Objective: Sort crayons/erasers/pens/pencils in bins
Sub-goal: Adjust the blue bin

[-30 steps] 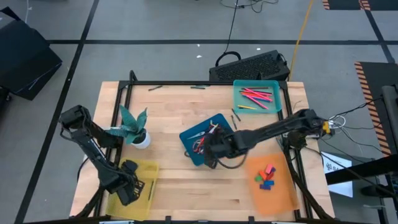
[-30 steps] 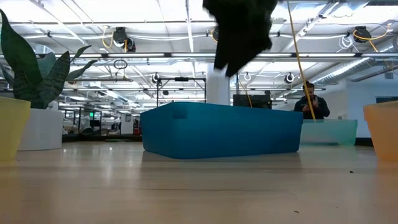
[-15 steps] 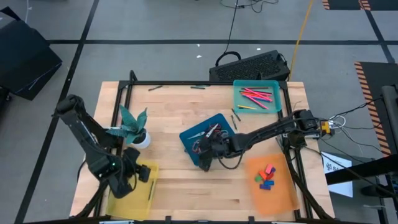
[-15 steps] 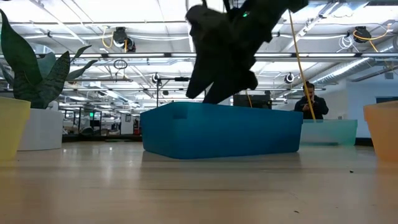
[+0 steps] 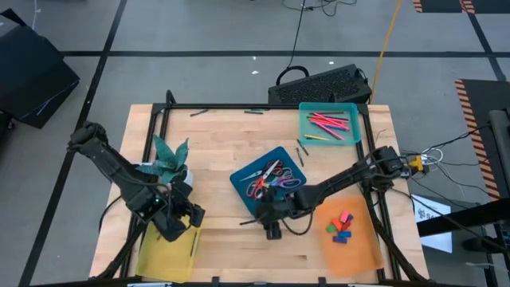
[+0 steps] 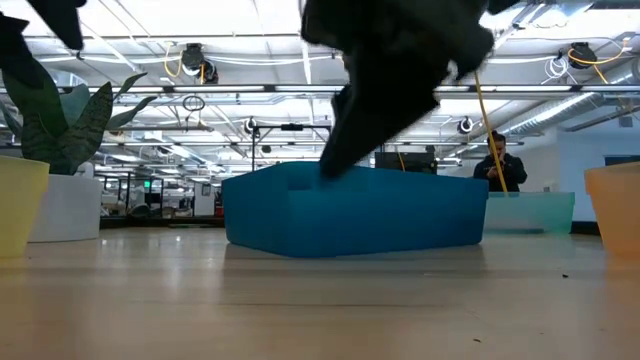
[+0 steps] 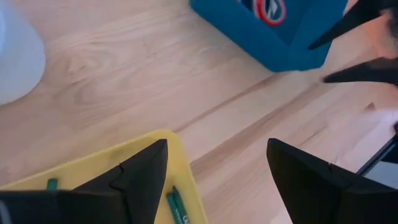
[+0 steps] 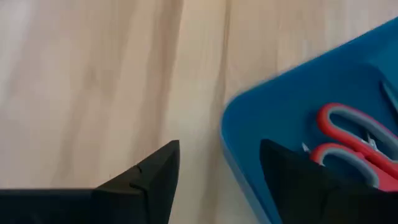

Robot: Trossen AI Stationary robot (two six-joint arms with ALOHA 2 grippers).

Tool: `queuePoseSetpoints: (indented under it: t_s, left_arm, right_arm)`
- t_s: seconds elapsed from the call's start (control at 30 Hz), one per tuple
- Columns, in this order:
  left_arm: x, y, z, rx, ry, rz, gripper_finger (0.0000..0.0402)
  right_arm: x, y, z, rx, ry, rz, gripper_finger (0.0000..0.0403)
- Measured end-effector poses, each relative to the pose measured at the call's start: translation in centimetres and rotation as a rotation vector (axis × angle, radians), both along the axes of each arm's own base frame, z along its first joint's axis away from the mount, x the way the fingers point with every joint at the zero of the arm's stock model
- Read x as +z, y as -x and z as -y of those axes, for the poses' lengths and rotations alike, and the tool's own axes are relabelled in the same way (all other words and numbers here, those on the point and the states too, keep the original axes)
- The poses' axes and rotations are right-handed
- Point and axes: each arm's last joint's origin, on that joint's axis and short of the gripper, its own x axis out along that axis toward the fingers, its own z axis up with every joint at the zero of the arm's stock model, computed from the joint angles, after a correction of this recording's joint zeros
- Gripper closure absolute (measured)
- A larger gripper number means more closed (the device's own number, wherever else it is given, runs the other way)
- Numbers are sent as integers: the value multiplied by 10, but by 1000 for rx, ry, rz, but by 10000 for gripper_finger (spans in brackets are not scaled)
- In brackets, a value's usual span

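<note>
My right gripper (image 5: 271, 217) hangs open just past the near side of the dark blue bin (image 5: 269, 177), which holds red-handled scissors (image 8: 348, 140). My left gripper (image 5: 180, 220) is open above the far right corner of the yellow bin (image 5: 163, 251); green crayons (image 7: 177, 205) lie in that bin. The teal bin (image 5: 328, 123) at the far right holds red and yellow sticks. Several erasers (image 5: 341, 226) lie in the orange bin (image 5: 351, 239) at the near right. Neither gripper has anything between its fingers.
A potted plant (image 5: 170, 159) stands just beyond the yellow bin, close to my left arm. Two short dark sticks (image 5: 301, 148) lie on the wood between the blue and teal bins. Small loose pieces (image 5: 253, 112) lie along the far edge. A black case with a handle sits behind the table.
My right gripper has drawn back from above the blue bin toward the table's near edge and now hangs beyond the bin's near side. My left gripper has moved from over the yellow bin toward the table's right and far side, to the bin's corner.
</note>
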Motion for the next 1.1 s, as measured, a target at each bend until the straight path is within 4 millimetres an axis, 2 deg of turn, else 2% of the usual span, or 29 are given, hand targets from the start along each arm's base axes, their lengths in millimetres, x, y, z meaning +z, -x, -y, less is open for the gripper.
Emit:
queuePoseSetpoints:
  t_s: [0.13, 0.27, 0.37, 0.43, 0.67, 0.83, 0.93, 1.1]
  left_arm:
    - [1, -7, -2, -5, 9, 28, 126]
    - [3, -13, -5, 19, 13, 69, 127]
    - [3, -16, -8, 37, 14, 77, 128]
    - [3, -17, -10, 45, 14, 79, 128]
    - [3, -23, -17, 58, -1, 76, 128]
    - [3, -28, -26, 58, -27, 67, 128]
    - [3, -30, -30, 49, -39, 59, 128]
    - [3, -32, -33, 17, -32, 37, 128]
  right_arm:
    - [-13, -3, 7, 106, 67, -45, 231]
    - [-25, -9, 10, 165, 87, -42, 300]
    - [-23, -17, 12, 144, 65, 25, 363]
    - [-20, -21, 13, 116, 39, 75, 391]
    - [-11, -35, 28, -109, -9, 223, 399]
    - [-7, -43, 41, -219, -109, 289, 398]
    - [-5, -43, 36, -242, -152, 308, 400]
    - [-3, -40, 17, -294, -234, 329, 401]
